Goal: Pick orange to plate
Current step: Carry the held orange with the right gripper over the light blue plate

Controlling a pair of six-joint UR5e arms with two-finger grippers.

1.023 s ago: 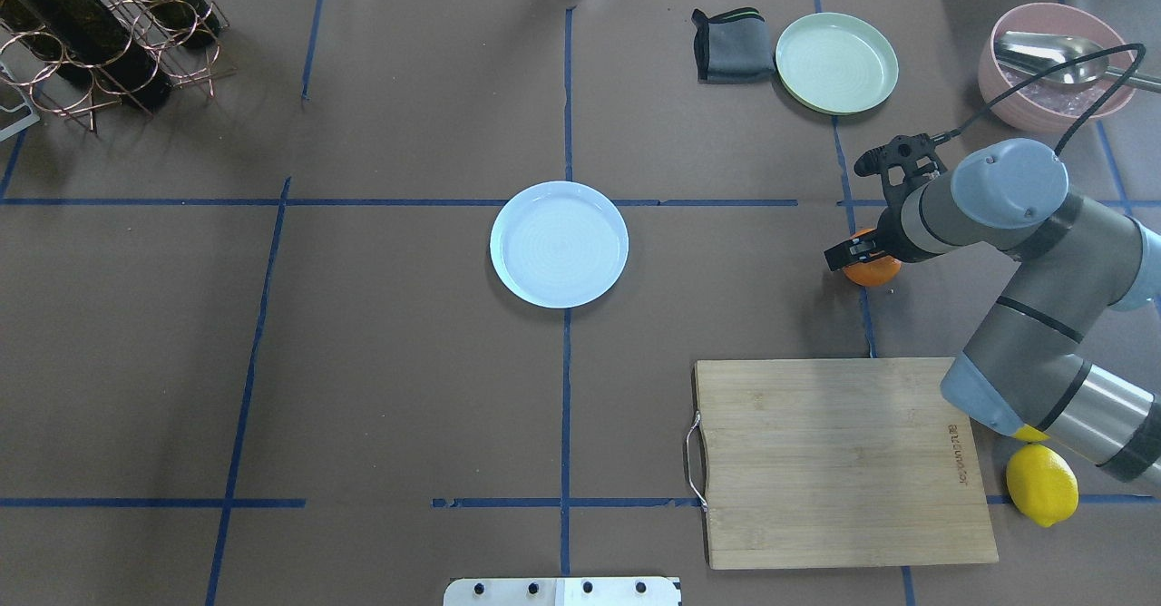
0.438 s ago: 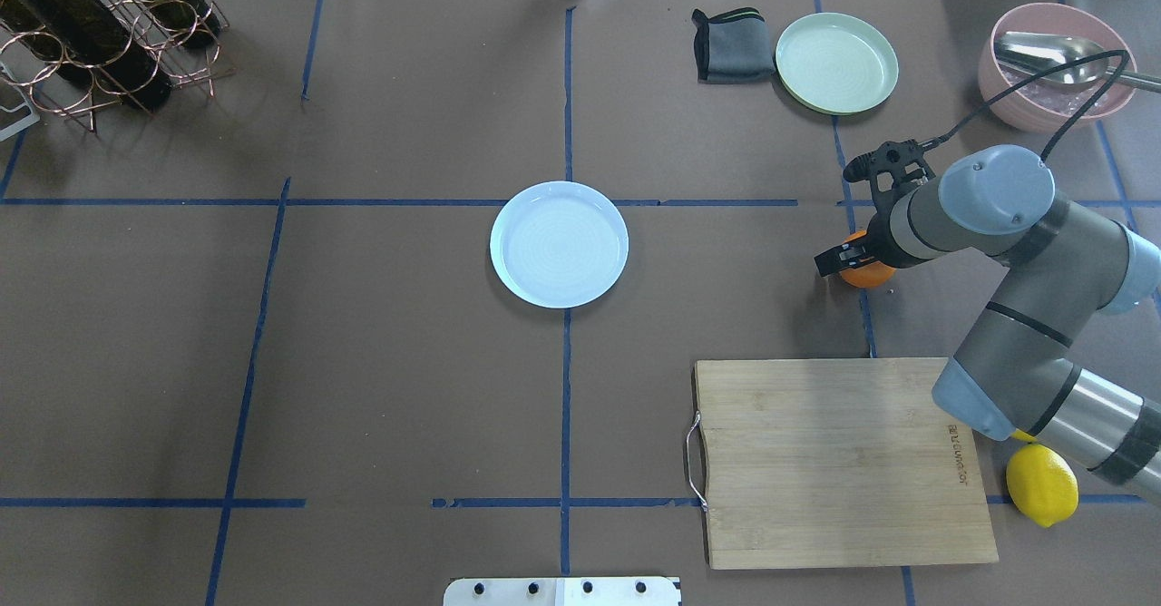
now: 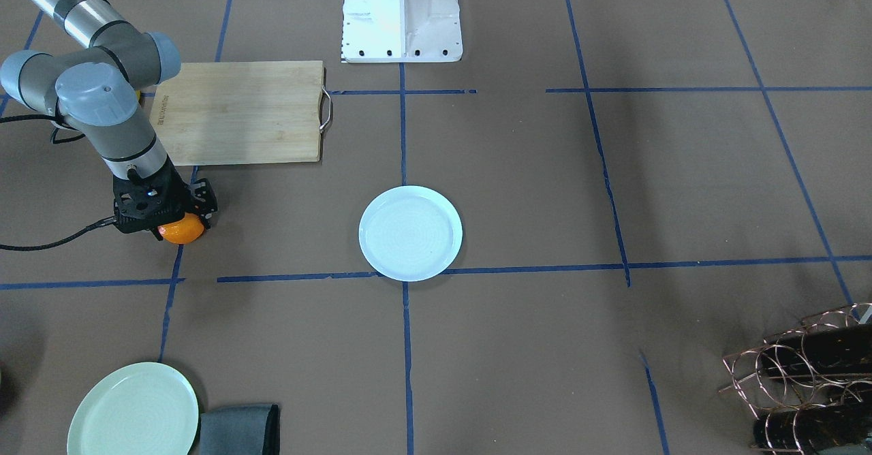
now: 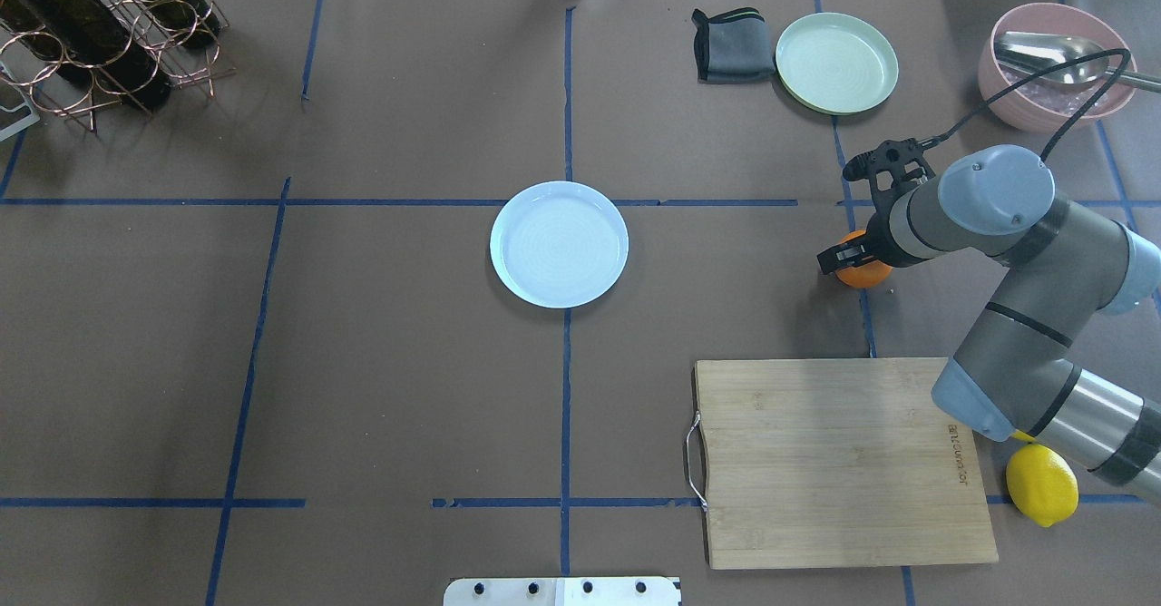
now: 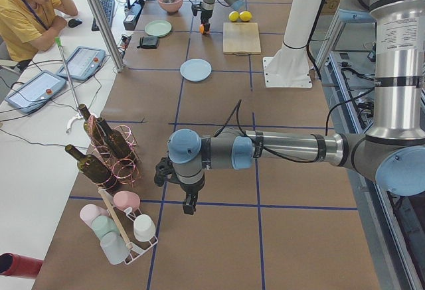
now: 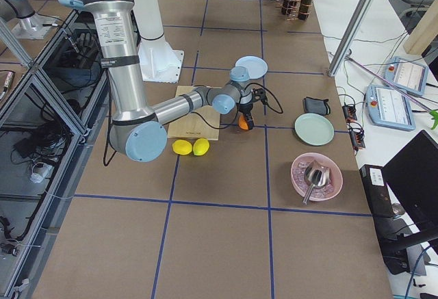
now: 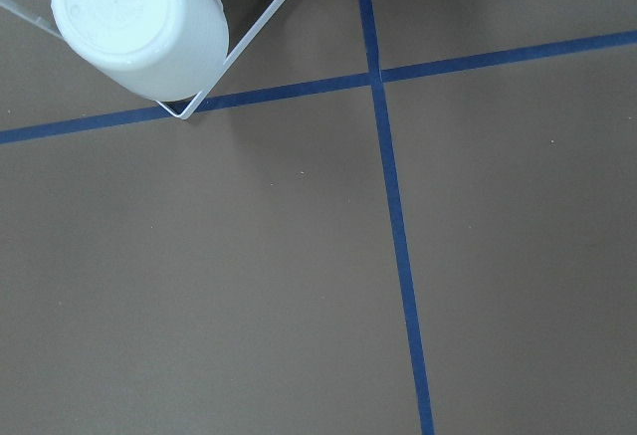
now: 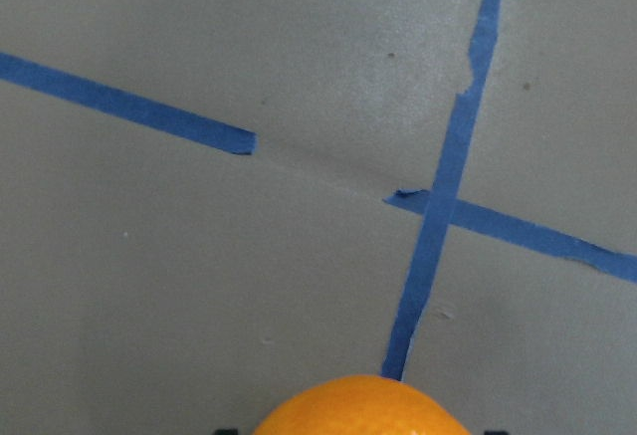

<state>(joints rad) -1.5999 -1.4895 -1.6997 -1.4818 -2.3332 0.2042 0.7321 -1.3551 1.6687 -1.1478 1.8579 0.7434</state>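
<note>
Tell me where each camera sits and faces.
Front-facing: across the table, facing the base; right gripper on the orange.
Overhead: behind the robot, looking down; right arm.
Exterior left: table's end; left arm near, left gripper.
Exterior right: opposite end; right arm near.
Left wrist: down at tape, white cup; no fingers.
Right wrist: down at the orange.
Shared: front-facing and overhead show the plate.

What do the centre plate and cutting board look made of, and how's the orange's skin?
The plate: likely plastic or melamine, pale blue, satin, faint concentric rings; ceramic possible. The cutting board: bamboo or light wood, matte, strip grain, with a metal wire handle. The orange, held in the right gripper, has glossy, dimpled peel.
</note>
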